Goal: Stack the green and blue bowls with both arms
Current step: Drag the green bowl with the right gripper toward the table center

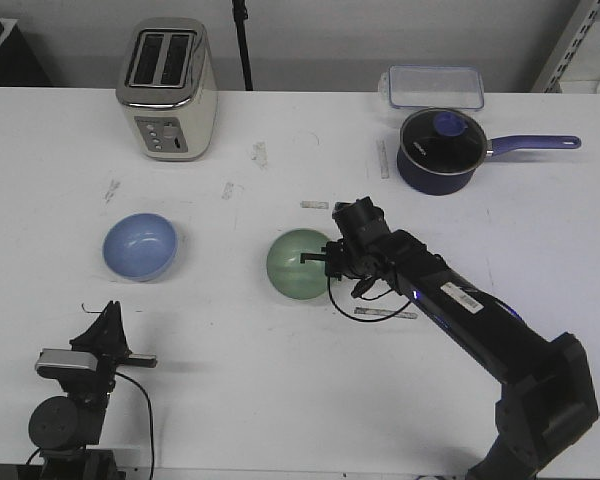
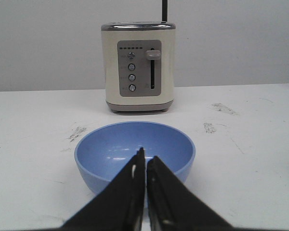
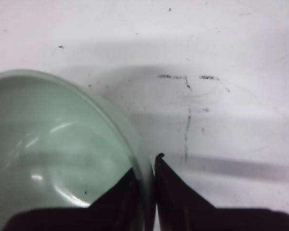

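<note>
1. broadly, the white tabletop point(image 1: 280, 400) carries everything: a cream toaster point(image 1: 167, 88) at the far left, a clear lidded container point(image 1: 433, 86) and a dark saucepan point(image 1: 440, 148) at the far right, and both bowls nearer the robot.
2. the right arm point(image 1: 480, 320) reaches in diagonally from the near right corner to the middle of the tabletop; the left arm point(image 1: 75, 400) sits folded low at the near left corner.
3. the green bowl point(image 1: 299, 263) lies at the centre, and the blue bowl point(image 1: 139, 246) rests well apart to its left, upright and open side up.
4. the right end effector point(image 3: 147, 168) is clamped on the green bowl's right-hand rim, one finger inside the wall and one outside, as the right wrist view shows; whether the bowl is lifted off the surface i cannot tell.
5. the left end effector point(image 2: 145, 161) has its fingers pressed together on nothing, pointing straight at the blue bowl, which lies just ahead of it with the toaster behind.
6. the deciding relation, as i judge it: the blue bowl lies to the left of the held green one, directly in front of the left arm, so that arm is the nearer one to it, and any carry runs sideways across the gap between the two bowls.
</note>
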`<state>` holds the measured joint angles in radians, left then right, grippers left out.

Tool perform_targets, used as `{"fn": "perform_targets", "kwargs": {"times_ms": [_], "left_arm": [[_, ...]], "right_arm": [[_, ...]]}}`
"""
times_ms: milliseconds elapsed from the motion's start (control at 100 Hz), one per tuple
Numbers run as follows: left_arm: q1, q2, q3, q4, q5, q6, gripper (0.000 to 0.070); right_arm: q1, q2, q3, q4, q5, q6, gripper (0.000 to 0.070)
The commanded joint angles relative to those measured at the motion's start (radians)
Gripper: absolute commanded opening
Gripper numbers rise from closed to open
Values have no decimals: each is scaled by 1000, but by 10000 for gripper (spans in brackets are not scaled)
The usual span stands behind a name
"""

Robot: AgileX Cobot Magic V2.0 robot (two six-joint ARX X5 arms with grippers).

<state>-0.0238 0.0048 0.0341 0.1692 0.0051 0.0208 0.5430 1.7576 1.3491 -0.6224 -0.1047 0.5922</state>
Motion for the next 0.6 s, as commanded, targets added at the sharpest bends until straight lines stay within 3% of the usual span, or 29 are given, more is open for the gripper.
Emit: {"fn": "perform_targets", "kwargs": {"times_ms": [0, 270, 430, 590], "left_arm": [[0, -2, -22, 12, 2, 13, 2], [0, -2, -22, 12, 2, 13, 3], [0, -2, -22, 12, 2, 13, 2], [0, -2, -22, 12, 2, 13, 2]], "right_arm": [[9, 34, 19, 14, 2, 9, 7], [9, 37, 19, 35, 2, 10, 25], [8, 37, 19, 36, 2, 10, 203], [7, 37, 20, 43, 6, 10, 226]]}}
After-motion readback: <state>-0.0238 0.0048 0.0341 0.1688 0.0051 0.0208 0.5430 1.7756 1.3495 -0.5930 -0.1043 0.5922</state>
